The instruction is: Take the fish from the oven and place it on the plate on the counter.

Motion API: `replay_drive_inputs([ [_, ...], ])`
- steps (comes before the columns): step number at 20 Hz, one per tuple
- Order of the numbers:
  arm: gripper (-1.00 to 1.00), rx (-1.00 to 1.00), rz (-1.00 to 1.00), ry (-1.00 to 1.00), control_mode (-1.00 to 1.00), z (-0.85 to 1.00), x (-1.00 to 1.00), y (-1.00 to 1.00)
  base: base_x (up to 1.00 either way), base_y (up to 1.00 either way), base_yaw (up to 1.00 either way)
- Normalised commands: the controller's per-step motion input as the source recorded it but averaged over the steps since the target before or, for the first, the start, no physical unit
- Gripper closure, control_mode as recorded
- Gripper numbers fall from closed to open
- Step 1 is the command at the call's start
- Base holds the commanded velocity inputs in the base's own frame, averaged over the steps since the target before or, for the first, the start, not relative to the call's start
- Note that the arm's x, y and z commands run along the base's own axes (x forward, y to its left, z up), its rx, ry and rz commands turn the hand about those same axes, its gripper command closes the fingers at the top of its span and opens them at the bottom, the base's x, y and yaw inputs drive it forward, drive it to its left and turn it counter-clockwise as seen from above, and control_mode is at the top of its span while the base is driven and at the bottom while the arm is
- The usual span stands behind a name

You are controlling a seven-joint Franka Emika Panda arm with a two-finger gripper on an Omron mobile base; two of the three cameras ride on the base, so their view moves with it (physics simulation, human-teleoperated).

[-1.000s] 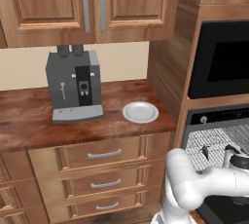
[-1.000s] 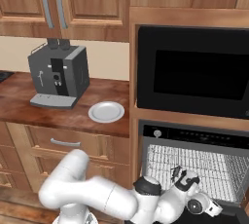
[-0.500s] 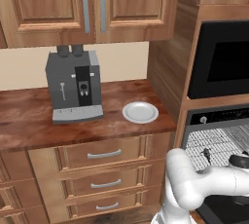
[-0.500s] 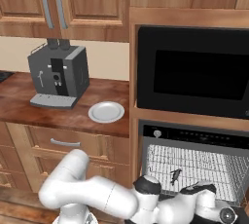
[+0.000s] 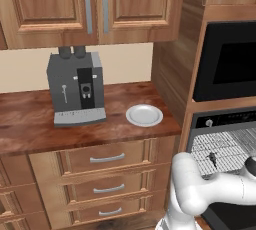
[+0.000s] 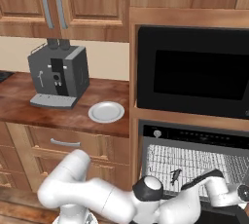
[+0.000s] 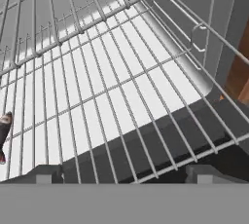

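The gripper (image 7: 124,173) stands wide open with nothing between its fingers, low over the oven's wire rack (image 7: 112,82). The fish (image 6: 175,175) lies on that rack inside the oven (image 6: 194,155), just beside the hand. Farther off, the plate (image 6: 106,112) sits on the counter (image 6: 29,113), left of the oven, near the coffee machine (image 6: 57,78)

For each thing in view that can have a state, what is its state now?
oven: door open, wire rack showing.
fish: lying on the oven rack, not held.
plate: on the counter, nothing on it.
gripper: open, over the rack, fish off to its side.
drawers: closed.
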Motion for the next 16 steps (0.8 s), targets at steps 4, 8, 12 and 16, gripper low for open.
replay_drive_inputs([
  [4,-1.00,0.13,0.34,0.00,-1.00,-0.23,-0.24,0.01,0.00,0.00,0.00],
  [8,-1.00,0.12,0.44,0.00,-1.00,-0.69,-0.18,0.18,0.00,0.00,0.00],
  [12,-1.00,0.06,0.39,0.01,-1.00,-0.95,-0.01,0.27,0.00,0.00,0.00],
  [16,-1.00,0.00,0.32,0.00,-1.00,-0.99,0.00,0.29,0.00,0.00,0.00],
])
